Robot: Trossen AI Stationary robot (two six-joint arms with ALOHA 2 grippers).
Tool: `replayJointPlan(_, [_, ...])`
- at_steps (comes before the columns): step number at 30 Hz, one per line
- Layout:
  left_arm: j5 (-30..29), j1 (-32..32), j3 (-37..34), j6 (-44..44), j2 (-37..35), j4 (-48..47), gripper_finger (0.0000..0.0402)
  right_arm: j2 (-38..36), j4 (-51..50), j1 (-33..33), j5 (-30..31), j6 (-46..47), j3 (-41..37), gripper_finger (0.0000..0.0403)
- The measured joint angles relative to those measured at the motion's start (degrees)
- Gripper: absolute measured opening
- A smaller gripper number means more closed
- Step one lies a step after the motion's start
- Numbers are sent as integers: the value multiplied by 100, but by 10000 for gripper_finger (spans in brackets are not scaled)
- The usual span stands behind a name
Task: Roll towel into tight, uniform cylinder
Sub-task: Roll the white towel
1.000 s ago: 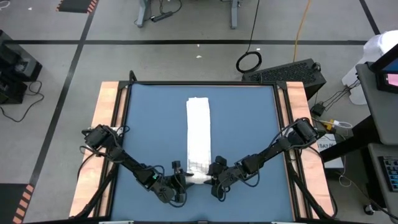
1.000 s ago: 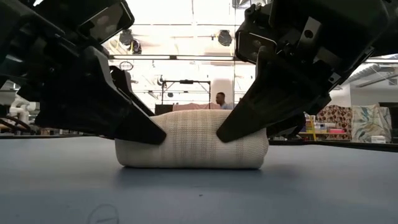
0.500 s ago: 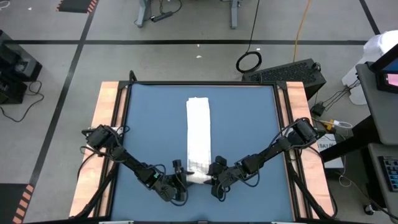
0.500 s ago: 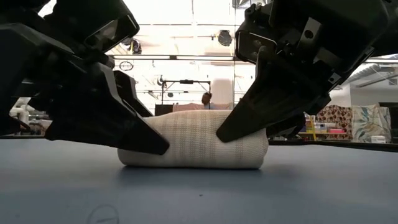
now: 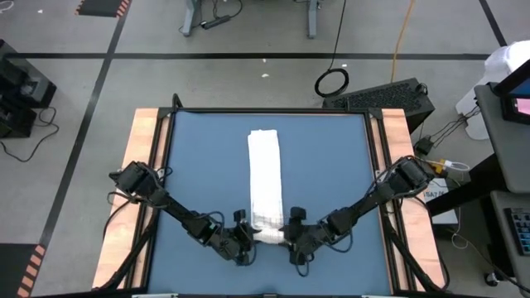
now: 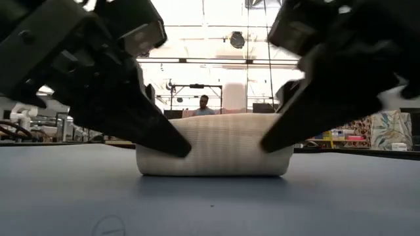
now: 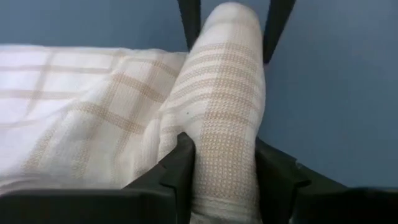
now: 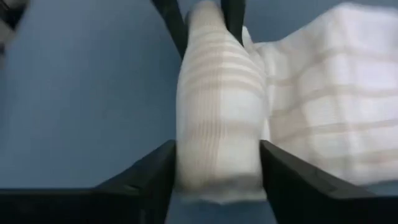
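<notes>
High view shows one towel (image 5: 266, 186) on the blue bench (image 5: 199, 165), and two dark arms with one hand each. The towel is a long white strip lying along the middle of the bench, and its near end is rolled into a short cylinder. The left hand (image 5: 245, 242) is at the left end of this roll, and the right hand (image 5: 291, 241) is at the right end, so the roll lies between the two hands.

Low view shows the roll (image 6: 214, 145) resting on the bench, with one dark finger (image 6: 154, 128) of the left hand leaning on its left end and one finger (image 6: 298, 124) of the right hand on its right end. One person is visible far behind, in the room.

Left wrist view shows the two fingers (image 7: 177, 171) of the left hand pinching the end of the roll (image 7: 224, 118), one on each side and touching the cloth. The flat, unrolled part of the towel lies beside it.

Right wrist view shows the right hand's fingers (image 8: 155, 177) standing on both sides of the other end (image 8: 217, 118), close to the cloth. If they press it or only stand beside it, I cannot tell.
</notes>
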Motion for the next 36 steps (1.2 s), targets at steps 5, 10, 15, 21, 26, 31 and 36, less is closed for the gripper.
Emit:
replayJointPlan(5, [349,137,-4,-330,-73,-70,136,-193,128,700,1442,-1308,6,278])
replayJointPlan(10, [724,275,-7,-704,-207,-257,137,202,754,1236,2484,-2061,6,282])
replayJointPlan(15, [1193,467,-9,-906,-286,-366,138,664,1471,1259,3041,-2486,22,276])
replayJointPlan(21, [1964,784,-4,-980,-298,-329,138,869,1811,1075,3085,-2909,24,276])
replayJointPlan(26, [2330,930,-4,-975,-303,-291,138,869,1737,922,3070,-2783,29,276])
replayJointPlan(31, [2432,992,-4,-980,-303,-262,138,856,1372,683,2515,-2064,33,271])
replayJointPlan(36, [2499,1015,-6,-980,-303,-262,138,843,1271,587,2300,-1718,35,239])
